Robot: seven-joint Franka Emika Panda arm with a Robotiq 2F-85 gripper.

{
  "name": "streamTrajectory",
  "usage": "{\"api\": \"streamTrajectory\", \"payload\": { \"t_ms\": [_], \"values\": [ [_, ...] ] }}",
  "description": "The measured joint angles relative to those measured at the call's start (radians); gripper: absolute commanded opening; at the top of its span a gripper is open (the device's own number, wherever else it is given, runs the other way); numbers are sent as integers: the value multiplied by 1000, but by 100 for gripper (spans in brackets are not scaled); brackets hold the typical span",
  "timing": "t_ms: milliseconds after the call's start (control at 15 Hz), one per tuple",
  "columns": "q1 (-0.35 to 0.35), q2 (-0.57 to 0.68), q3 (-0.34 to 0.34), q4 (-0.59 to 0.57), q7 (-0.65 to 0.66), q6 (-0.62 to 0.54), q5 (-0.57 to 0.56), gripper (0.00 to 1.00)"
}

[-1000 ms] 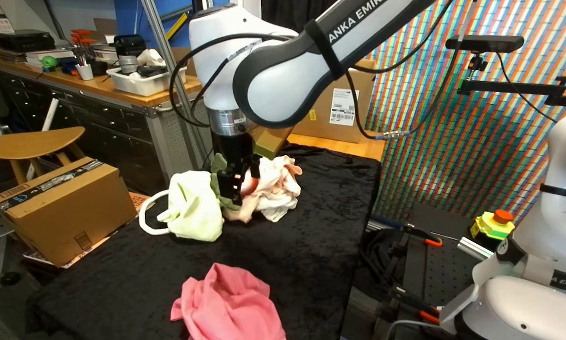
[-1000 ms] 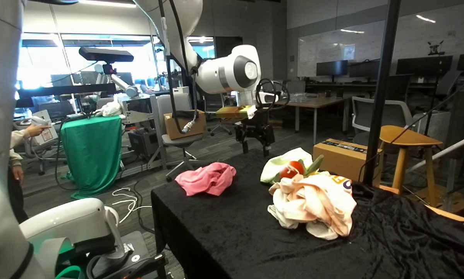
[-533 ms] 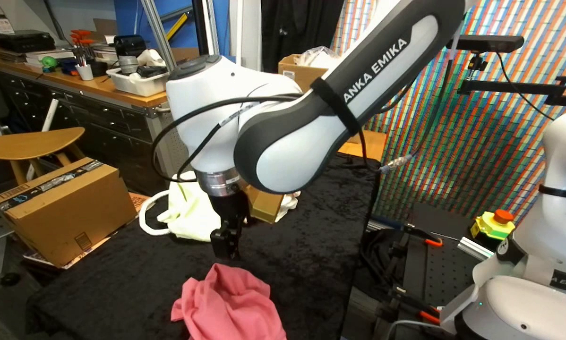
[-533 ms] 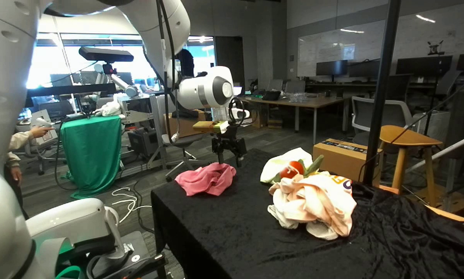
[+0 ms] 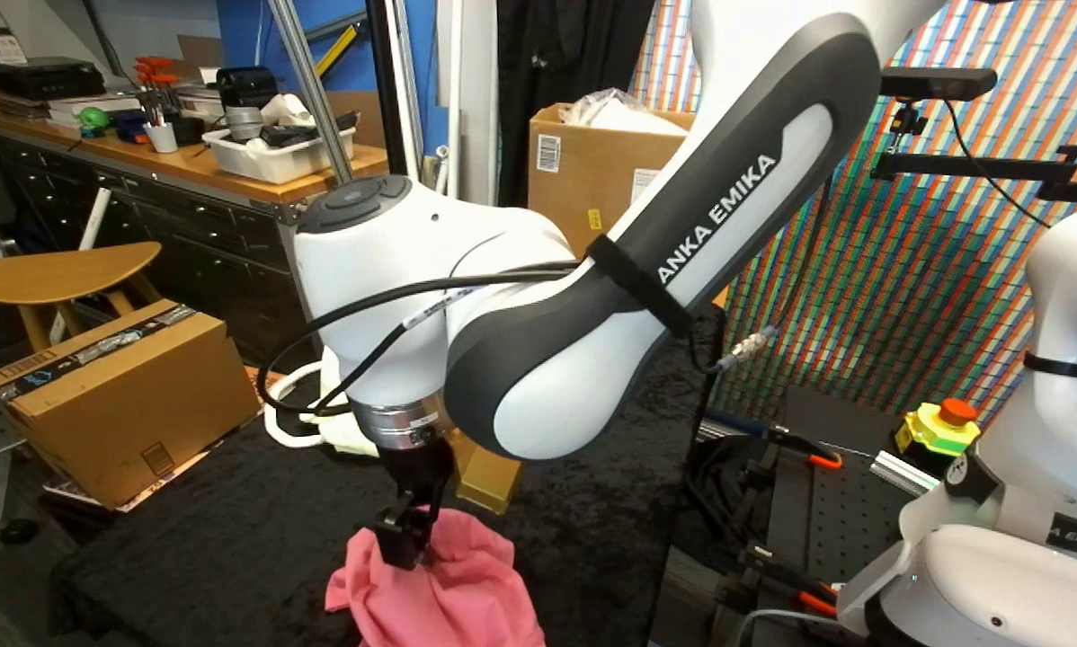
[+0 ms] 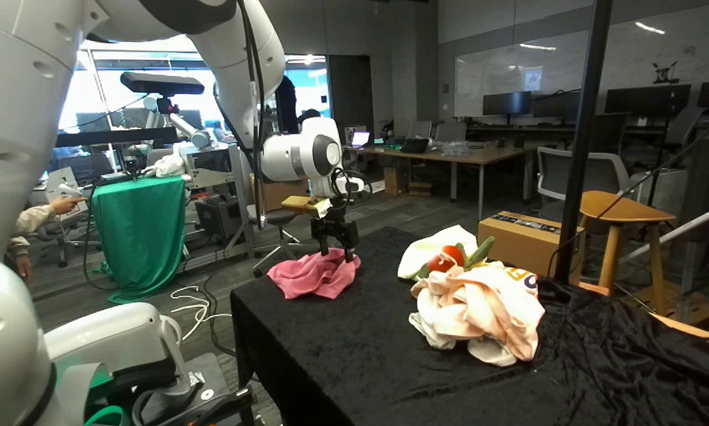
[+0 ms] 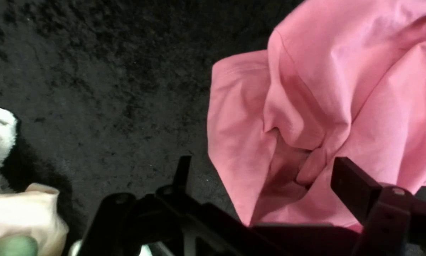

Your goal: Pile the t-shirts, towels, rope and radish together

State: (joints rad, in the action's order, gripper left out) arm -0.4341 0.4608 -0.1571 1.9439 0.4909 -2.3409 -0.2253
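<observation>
Pink fabric gathers in loose folds on the desk (image 6: 354, 340), a crumpled cloth (image 6: 307, 281) lying near its edge, over the black velvety cover (image 6: 425, 384). The gripper (image 7: 262, 169) points down at it, released, its fingers (image 7: 355, 192) spread wide apart: in the wrist view one shows against the pink and the other against the black just beside it. Whether the tips touch the fabric, I cannot tell. Well apart from the pink, in an exterior view, the other things sit heaped together: a peach shirt (image 6: 479, 307) with lettering on one side, a white towel (image 6: 492, 354) peeking out below it, a pale yellow-green cloth (image 6: 419, 251) behind, and the red radish (image 6: 447, 258) nestled between, with a green leaf-like piece (image 6: 480, 251) rising beside it. In an exterior view a white rope (image 5: 294, 440) curves out in a loop just beside the yellow-green cloth, while the arm (image 5: 556, 386) hides most of the heap. Off the desk, in both exterior views, a taped cardboard box (image 5: 125, 409) stands near a wooden stool (image 5: 62, 271).
</observation>
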Motion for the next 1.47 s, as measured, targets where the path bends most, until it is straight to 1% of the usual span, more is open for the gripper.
{"api": "streamTrajectory", "payload": {
  "t_ms": [333,867,1467],
  "values": [
    [-8,38,4,-19,16,-44,0,100],
    [-10,93,10,-60,15,-47,20,100],
    [-14,96,-28,-63,-11,-46,112,100]
  ]
}}
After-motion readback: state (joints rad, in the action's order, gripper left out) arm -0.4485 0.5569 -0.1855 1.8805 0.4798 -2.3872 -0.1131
